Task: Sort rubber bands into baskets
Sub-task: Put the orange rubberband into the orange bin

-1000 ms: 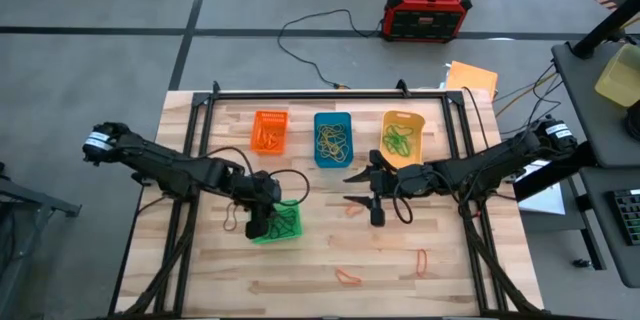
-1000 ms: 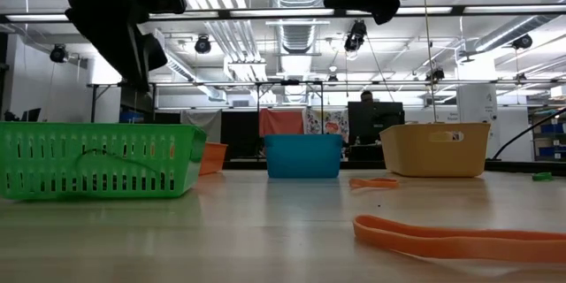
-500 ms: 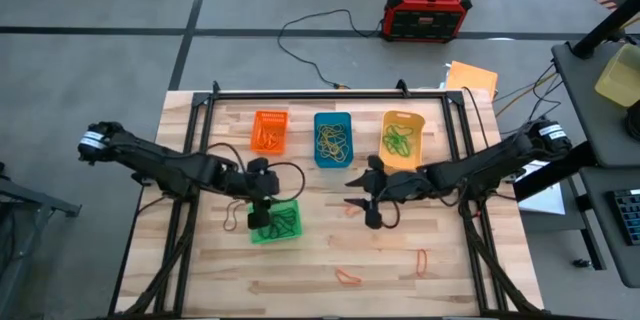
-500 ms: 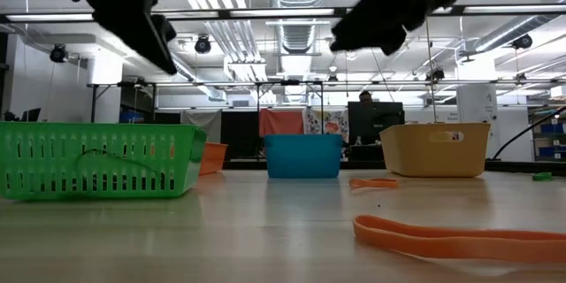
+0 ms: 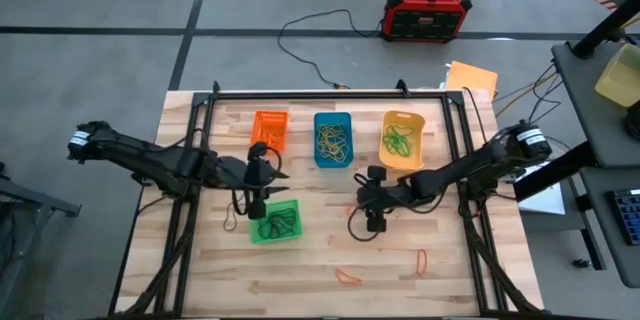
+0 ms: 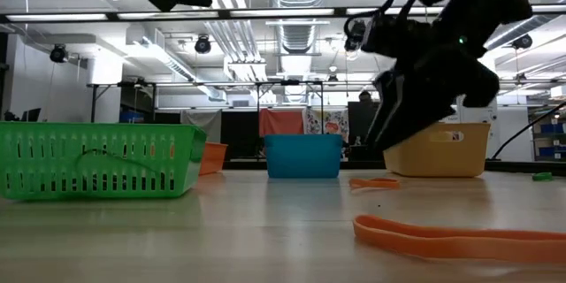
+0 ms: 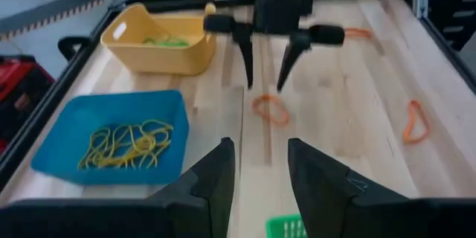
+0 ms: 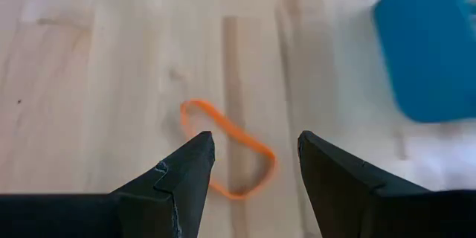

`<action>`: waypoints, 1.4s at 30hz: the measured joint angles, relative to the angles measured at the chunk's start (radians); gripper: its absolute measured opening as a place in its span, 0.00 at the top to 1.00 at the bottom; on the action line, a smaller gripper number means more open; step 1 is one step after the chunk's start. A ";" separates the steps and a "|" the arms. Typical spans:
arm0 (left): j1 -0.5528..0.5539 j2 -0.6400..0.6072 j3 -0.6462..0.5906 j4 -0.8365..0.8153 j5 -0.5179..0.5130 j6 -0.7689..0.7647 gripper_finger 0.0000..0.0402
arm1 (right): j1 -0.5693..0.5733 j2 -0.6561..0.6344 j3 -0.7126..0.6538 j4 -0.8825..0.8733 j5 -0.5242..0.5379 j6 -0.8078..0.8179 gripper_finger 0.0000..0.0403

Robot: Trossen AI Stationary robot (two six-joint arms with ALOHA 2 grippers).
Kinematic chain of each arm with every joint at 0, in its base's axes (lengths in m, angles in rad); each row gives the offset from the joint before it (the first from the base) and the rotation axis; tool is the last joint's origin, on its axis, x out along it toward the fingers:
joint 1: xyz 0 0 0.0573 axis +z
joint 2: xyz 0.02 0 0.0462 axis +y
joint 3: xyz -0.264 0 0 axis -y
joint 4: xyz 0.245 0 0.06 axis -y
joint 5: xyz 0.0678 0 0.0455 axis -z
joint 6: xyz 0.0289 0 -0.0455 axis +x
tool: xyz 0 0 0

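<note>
My right gripper (image 5: pixel 368 218) (image 6: pixel 389 131) hangs open, slanting down, just above an orange rubber band (image 8: pixel 227 149) (image 7: pixel 270 109) that lies flat on the wood; in the right wrist view the band shows between the two fingers, untouched. My left gripper (image 5: pixel 272 174) (image 7: pixel 260 186) is open and empty, raised beyond the far edge of the green basket (image 5: pixel 275 221), which holds several dark and green bands. The orange basket (image 5: pixel 269 131), the blue basket (image 5: pixel 332 139) with yellow bands and the yellow basket (image 5: pixel 402 140) with green bands stand in a row at the far side.
More loose orange bands lie near the front edge (image 5: pixel 347 276) and front right (image 5: pixel 421 259). A tan band (image 5: pixel 231 220) lies left of the green basket. Black frame rails (image 5: pixel 330 92) border the table. A red-and-black box (image 5: pixel 428 10) sits on the floor beyond.
My left gripper has risen out of the green basket toward the far edge and tipped up nearer to level. My right gripper has sunk toward the table and tipped its fingers down over the orange band. The band has stayed where it was.
</note>
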 joint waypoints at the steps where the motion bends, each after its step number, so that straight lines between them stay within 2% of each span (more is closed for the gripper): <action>1: 0.000 0.003 0.000 0.011 0.001 0.005 0.72 | 0.000 0.011 0.000 0.003 -0.013 0.000 0.52; 4: 0.000 0.017 -0.001 0.024 0.000 0.009 0.72 | 0.000 0.049 0.000 0.004 -0.044 0.004 0.52; 15: 0.000 0.074 -0.001 0.031 0.000 0.009 0.72 | 0.001 0.159 0.003 0.015 -0.054 0.034 0.53; 19: 0.000 0.096 -0.001 0.042 0.000 0.009 0.72 | 0.001 0.160 0.003 0.013 -0.058 0.041 0.63; 25: 0.000 0.124 -0.001 0.069 0.000 0.009 0.72 | 0.000 0.162 0.002 0.021 -0.080 0.021 0.92; 26: 0.000 0.127 -0.001 0.072 0.000 0.009 0.72 | 0.000 0.162 0.002 0.028 -0.080 0.014 0.95; 31: 0.000 0.139 -0.001 0.078 0.000 0.009 0.72 | 0.001 0.140 -0.002 0.055 -0.078 -0.016 0.98; 42: 0.000 0.192 -0.002 0.156 0.029 0.012 0.72 | 0.003 -0.027 -0.002 0.147 -0.071 -0.103 0.98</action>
